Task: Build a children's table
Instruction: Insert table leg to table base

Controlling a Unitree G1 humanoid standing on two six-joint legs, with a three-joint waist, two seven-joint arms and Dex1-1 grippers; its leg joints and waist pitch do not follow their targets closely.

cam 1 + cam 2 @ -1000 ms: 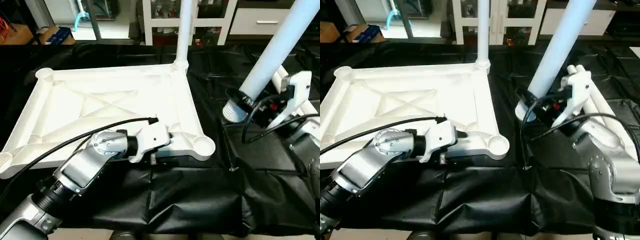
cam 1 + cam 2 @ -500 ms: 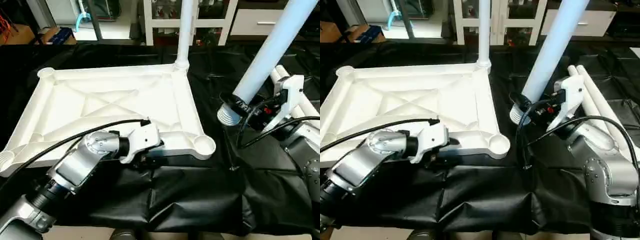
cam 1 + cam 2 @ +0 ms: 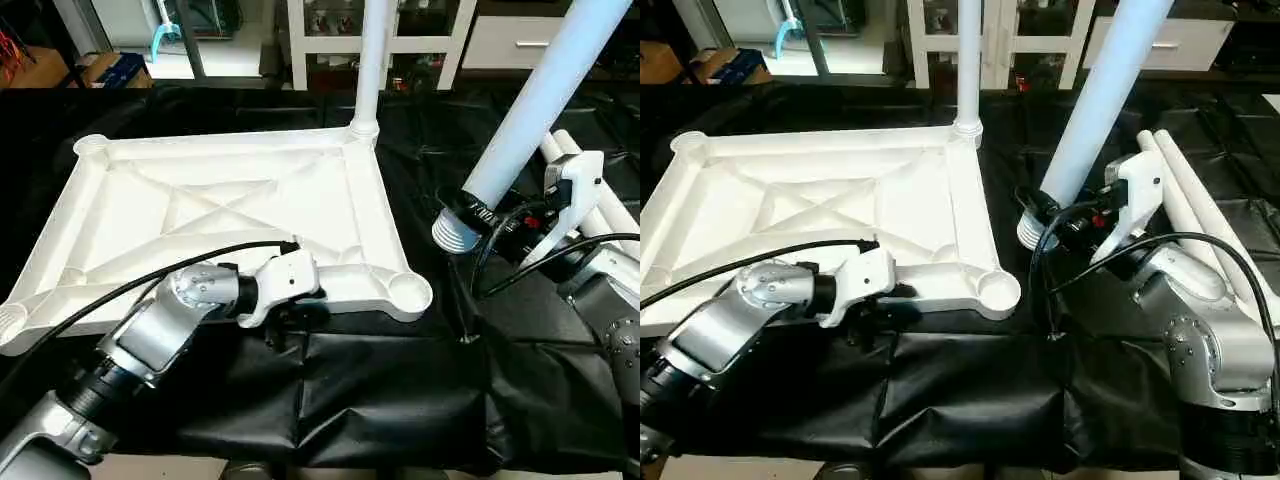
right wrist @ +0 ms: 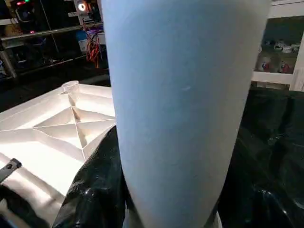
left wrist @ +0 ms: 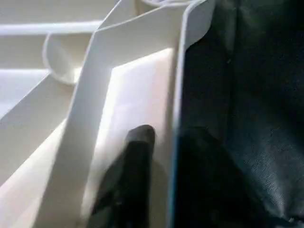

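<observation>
Tabletop (image 3: pixel 220 215), large white ribbed plastic rectangle, lies underside-up on the black-draped worktop (image 3: pixel 400 390), one white tube leg (image 3: pixel 372 60) upright in its far corner. Left tool (image 5: pixel 156 156) pinches its near rim. Right tool (image 3: pixel 1080 222) is clamped on a second long tapered white leg (image 3: pixel 1100 100), tilted just beside the tabletop's near corner socket (image 3: pixel 408 292).

No readable text or labels

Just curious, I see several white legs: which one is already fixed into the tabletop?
The upright leg standing in the tabletop's far corner socket. Another is held in the right claw; two lie on the cloth.
</observation>
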